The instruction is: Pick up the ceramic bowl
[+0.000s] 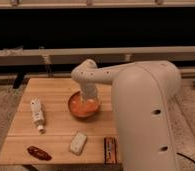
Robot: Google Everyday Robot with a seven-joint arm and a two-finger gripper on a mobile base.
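Table: we see a wooden table (55,89) with a few small things spread across its top
Bowl: the orange-red bowl (77,108) sits upright on the tabletop, about midway between the far and near edges and a little right of the middle
Gripper: the gripper (90,102) reaches down into the bowl on its right side, at or just above the paler inside
Grip: it is set part open, but we cannot tell whether it has hold of anything
Arm: the bulky white arm (143,107) fills the right of the view and hides the right edge of the tabletop
Bottle: a white bottle (37,112) lies on its side near the left edge
Near edge: we find a dark red packet (39,153) by the near left corner, a pale bar (78,143) near the middle and a dark bar (109,149) just beside the arm
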